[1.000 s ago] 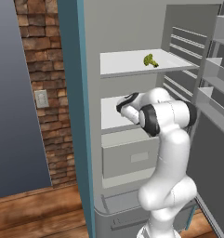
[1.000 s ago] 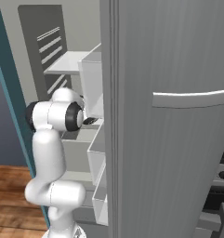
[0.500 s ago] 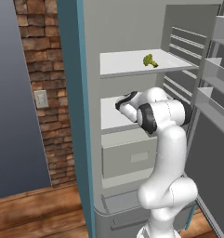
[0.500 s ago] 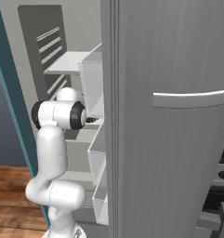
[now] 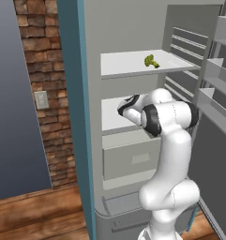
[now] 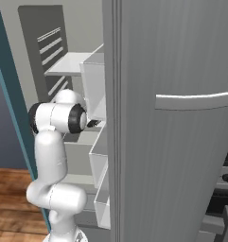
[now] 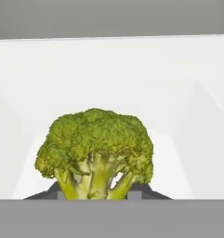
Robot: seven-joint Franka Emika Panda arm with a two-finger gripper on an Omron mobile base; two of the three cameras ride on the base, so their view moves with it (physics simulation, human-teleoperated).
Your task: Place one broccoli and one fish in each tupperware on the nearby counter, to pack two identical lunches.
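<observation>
Reaching into the open fridge (image 5: pixel 133 28), onto the middle shelf (image 5: pixel 112 119).

Gripper (image 5: pixel 123 108) over that middle shelf, pointed toward the fridge's back wall; in the hand view a broccoli (image 7: pixel 95 151) right at the dark fingertips (image 7: pixel 137 189), stalk low between them, head up against the white interior. Narrow jaws, though whether actually clamped on the stalk: cannot tell. Second broccoli floret (image 5: pixel 151 61) one shelf higher, toward the right end.

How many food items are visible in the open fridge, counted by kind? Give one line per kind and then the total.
Broccoli: 2, one on the upper shelf and one right in front of the pincer on the middle shelf.
Fish: 0 visible.
Total: 2 food items.
</observation>
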